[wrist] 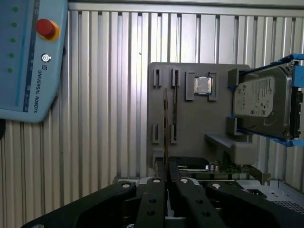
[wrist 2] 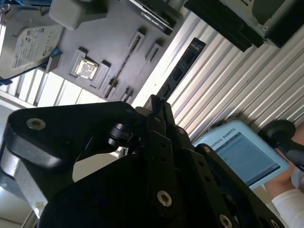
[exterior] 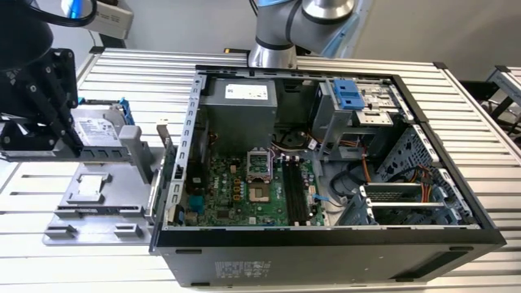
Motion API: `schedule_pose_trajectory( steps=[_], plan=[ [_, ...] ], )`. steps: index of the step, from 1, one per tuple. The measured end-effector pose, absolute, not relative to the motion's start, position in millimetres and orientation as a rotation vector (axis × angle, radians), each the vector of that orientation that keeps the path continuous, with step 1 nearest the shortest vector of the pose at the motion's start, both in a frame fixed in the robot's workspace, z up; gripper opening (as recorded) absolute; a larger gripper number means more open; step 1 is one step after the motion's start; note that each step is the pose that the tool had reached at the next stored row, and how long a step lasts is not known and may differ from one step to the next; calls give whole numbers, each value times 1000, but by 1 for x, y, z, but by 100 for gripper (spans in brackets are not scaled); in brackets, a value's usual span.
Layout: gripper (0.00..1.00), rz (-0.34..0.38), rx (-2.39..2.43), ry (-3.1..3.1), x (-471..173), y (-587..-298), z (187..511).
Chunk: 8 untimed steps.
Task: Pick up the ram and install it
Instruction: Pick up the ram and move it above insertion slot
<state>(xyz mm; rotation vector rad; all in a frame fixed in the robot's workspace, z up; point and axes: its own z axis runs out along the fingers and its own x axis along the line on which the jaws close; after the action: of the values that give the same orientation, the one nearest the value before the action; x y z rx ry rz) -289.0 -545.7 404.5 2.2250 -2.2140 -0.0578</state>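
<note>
Showing the pick-up station on a ribbed metal counter [exterior: 480, 116], with an open case [exterior: 326, 256] at centre and a grey tray [exterior: 89, 213] just beside it at the exterior view's left. The ram [wrist: 165, 123] is held in the gripper above the tray. In the first wrist view it reads as a thin dark line between two pairs of small slotted blocks, and it is lifted.

On the same tray a square chip [wrist: 203, 85] sits in a recess near another ram stick. A silver drive [wrist: 263, 102] in a blue bracket stands propped at the tray's edge, apart from the ram. The case's side wall [exterior: 172, 177] rises between the tray and the board [exterior: 236, 189], whose long black slots [exterior: 294, 192] lie near the board's middle. Cables and a drive cage crowd the exterior view's right of the case. A blue pendant [wrist: 23, 61] shows over the counter, well apart from the tray, with a person's pale sleeve [wrist 2: 287, 204] beside it.

The arm [exterior: 277, 36] rises at the far side of the case, and its black head [exterior: 36, 91] hangs over the tray at the exterior view's left. The fingers [wrist: 156, 190] point down toward the tray, drawn together and gripping the ram. Their tips are closed on the ram, holding it above the tray.
</note>
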Motion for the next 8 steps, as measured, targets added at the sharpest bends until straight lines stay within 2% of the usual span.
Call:
schedule_pose_trajectory(
  steps=[8],
  plan=[
    [0,-34,2236,-2225,-265,-546,404]
  ],
)
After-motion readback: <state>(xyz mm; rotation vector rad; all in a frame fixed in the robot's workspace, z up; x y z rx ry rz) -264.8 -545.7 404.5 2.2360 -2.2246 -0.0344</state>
